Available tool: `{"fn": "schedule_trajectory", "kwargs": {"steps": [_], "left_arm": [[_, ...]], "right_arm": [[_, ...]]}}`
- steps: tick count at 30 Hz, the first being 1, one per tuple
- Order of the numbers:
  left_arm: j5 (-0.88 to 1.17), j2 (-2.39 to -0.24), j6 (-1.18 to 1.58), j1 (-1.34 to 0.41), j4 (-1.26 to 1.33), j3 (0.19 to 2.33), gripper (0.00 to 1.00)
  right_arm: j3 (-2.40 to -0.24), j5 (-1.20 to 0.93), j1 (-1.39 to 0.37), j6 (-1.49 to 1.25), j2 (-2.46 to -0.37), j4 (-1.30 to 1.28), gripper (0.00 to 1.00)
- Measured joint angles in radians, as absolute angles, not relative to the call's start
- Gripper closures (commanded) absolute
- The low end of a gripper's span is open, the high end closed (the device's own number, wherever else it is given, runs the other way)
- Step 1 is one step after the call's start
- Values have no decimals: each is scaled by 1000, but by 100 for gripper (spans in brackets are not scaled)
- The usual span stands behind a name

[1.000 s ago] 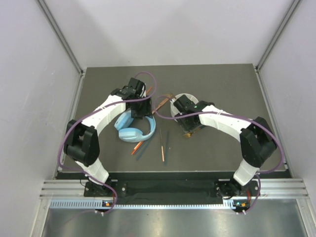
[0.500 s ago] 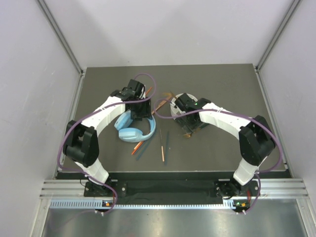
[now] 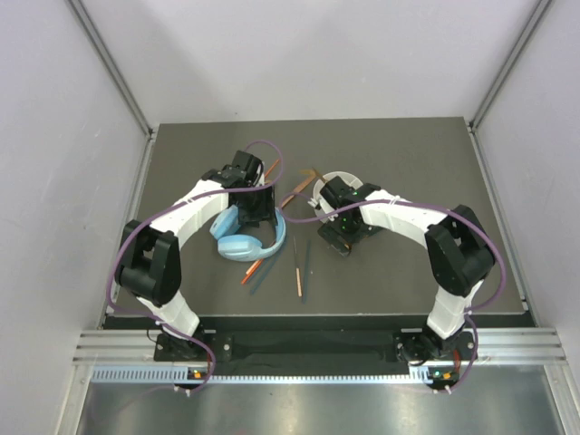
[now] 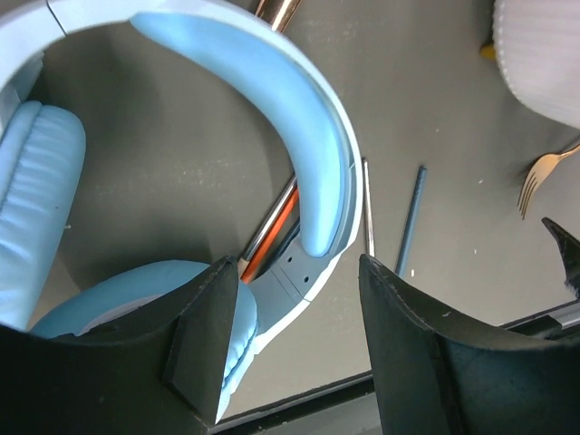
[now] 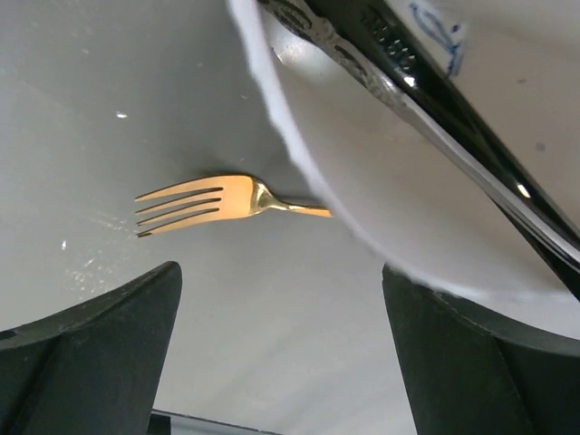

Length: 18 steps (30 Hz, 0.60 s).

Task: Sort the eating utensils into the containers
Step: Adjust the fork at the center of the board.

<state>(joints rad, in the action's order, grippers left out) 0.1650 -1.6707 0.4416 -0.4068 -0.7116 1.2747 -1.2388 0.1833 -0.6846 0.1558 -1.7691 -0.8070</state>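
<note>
The right gripper [image 5: 281,272] is released, jaws wide, nothing between them. The gold fork [image 5: 213,201] lies flat on the table [image 5: 91,109] just above the jaws in the right wrist frame. Its long axis runs left-right, tines left, handle end hidden behind the white holder [image 5: 353,172]. The left gripper [image 4: 297,267], likewise released, hovers over the headphones [image 4: 313,136], so the right arm is nearer. Room at the handle end is judged tight.

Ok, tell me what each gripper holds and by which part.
Nothing. The left gripper is open over the light blue headphones; the right gripper is open above the gold fork.
</note>
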Motion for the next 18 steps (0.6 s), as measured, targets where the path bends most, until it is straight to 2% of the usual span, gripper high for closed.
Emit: {"fn": "schedule_trajectory", "kwargs": {"steps": [18], "left_arm": [[178,-1671,435,-400,-711,1264,39]], "right_arm": [[-1284,82,-552,231,-1863,-754,5]]}}
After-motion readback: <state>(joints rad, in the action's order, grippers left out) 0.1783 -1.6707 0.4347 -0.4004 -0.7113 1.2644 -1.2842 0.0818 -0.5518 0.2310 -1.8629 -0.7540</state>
